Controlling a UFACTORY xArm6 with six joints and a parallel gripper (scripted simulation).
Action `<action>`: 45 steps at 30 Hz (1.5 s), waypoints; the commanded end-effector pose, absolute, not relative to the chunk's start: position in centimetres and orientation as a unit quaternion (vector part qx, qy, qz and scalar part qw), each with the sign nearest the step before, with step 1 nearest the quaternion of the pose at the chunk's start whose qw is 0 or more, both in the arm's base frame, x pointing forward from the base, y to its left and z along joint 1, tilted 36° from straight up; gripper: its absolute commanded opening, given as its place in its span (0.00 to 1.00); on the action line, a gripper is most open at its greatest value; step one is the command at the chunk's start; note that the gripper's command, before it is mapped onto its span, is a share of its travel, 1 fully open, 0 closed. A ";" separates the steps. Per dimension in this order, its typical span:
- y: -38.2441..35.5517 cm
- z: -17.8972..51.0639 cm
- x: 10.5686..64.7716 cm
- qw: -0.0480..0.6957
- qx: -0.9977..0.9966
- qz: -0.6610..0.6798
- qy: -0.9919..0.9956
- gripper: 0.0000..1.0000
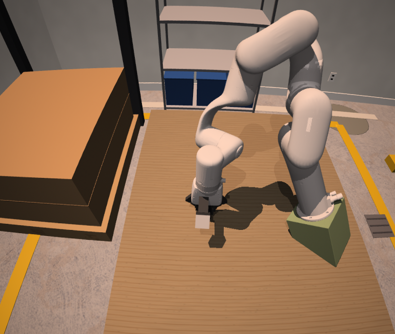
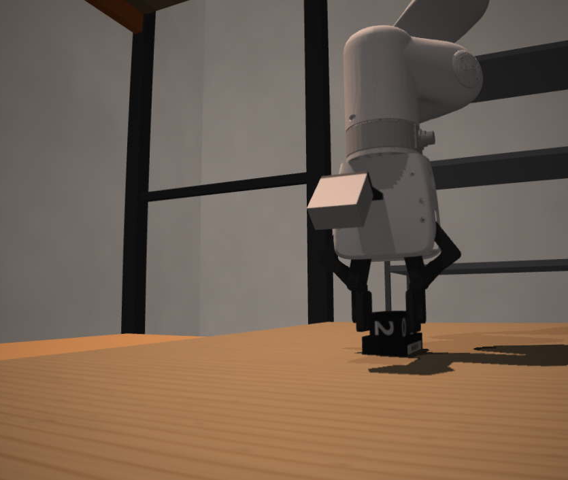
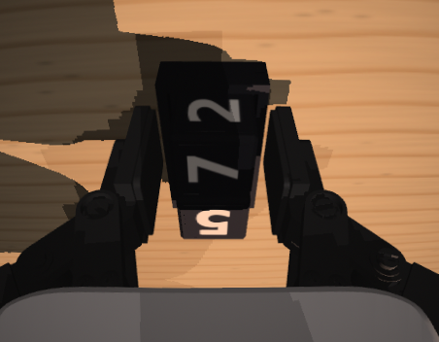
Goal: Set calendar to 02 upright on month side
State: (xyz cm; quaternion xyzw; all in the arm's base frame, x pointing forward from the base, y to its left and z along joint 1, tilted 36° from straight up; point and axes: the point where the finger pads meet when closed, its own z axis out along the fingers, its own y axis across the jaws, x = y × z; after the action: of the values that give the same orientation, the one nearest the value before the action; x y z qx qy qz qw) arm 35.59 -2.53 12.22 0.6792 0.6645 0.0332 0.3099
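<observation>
The black tray (image 2: 383, 347) (image 3: 211, 73) stands flat on the table. A black cube (image 2: 379, 316) (image 3: 213, 111) rises from it, looking level. It shows a sideways 2 to the exterior view, and part of a 0 on the side above the tray's pale month label (image 2: 414, 347). The wrist view also shows a sideways 7 and a lit face with a 5 (image 3: 213, 222) behind. The other cube's month side is hidden. My gripper (image 2: 388, 327) (image 3: 213, 134) is open around the cubes, with narrow gaps beside both fingers. The top view of tray and cubes is blocked.
The wooden table (image 1: 248, 287) (image 2: 222, 413) extends around the tray. The arm's green base (image 1: 316, 233) stands at the right. A large stack of brown boxes (image 1: 46, 125) is beyond the table's left edge. Shelves with blue bins (image 1: 179, 89) stand behind the table.
</observation>
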 end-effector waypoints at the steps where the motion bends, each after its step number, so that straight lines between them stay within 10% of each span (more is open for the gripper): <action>1: -2.5 12.3 35.7 0.310 0.679 0.034 0.664 0.47; 34: 0.9 19.5 31.5 0.310 0.679 0.034 0.664 0.47; 35: 0.9 19.5 31.5 0.310 0.679 0.034 0.664 1.00; 45: 0.9 19.5 31.5 0.310 0.679 0.034 0.664 1.00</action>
State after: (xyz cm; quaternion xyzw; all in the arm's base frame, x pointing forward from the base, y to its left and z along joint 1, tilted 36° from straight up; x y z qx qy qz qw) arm 31.46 0.83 19.42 0.6791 0.6646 0.0326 0.3099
